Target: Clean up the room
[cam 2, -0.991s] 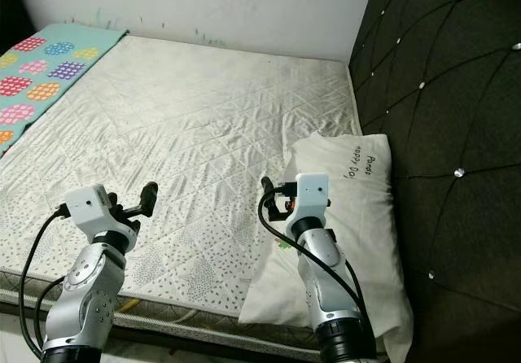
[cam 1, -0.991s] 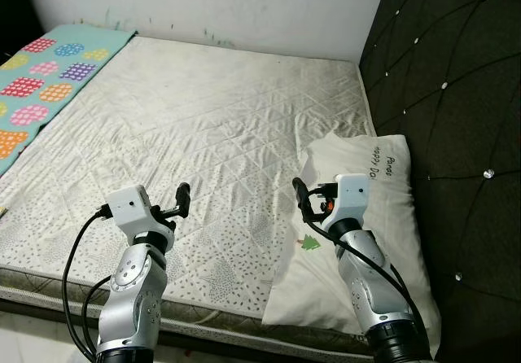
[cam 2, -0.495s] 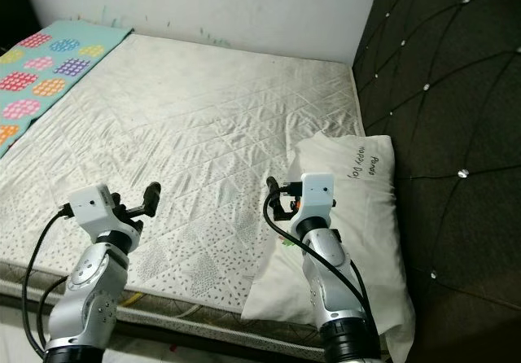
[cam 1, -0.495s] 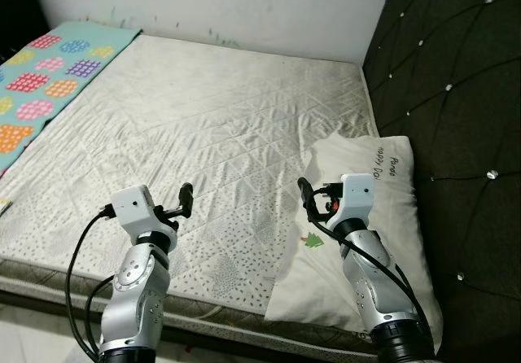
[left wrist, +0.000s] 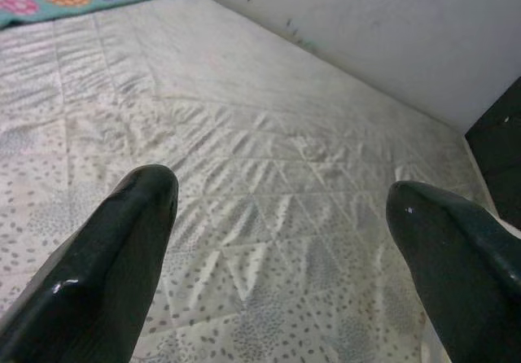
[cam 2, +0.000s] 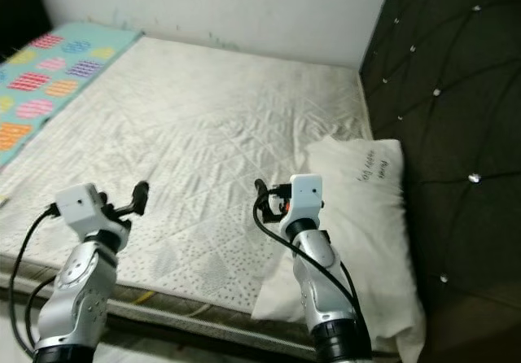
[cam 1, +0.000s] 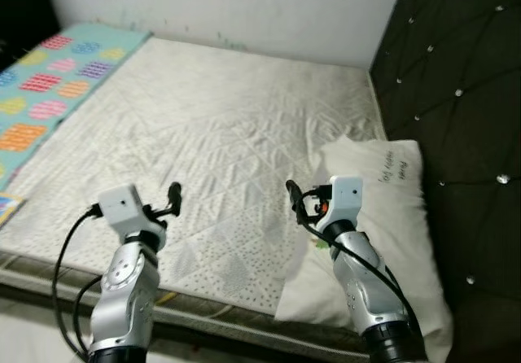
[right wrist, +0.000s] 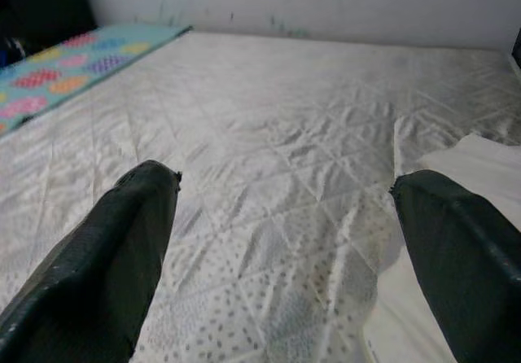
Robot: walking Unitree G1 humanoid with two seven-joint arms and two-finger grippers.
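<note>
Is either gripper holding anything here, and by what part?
Nothing is held. The left gripper and right gripper are both open above the mattress.

Camera view shifted; things unmoved.

Writing on the pillow point(cam 1: 383, 216) is too small to read

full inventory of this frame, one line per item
mattress: 1, white quilted, centre
pillow: 1, white with print, on the mattress against the headboard
blanket: 1, teal with coloured dots, along the mattress's left side
headboard: 1, black tufted, right
wall: 1, white, behind the bed
left gripper: 1, black fingers, open, over the mattress's near edge
right gripper: 1, black fingers, open, by the pillow
</note>
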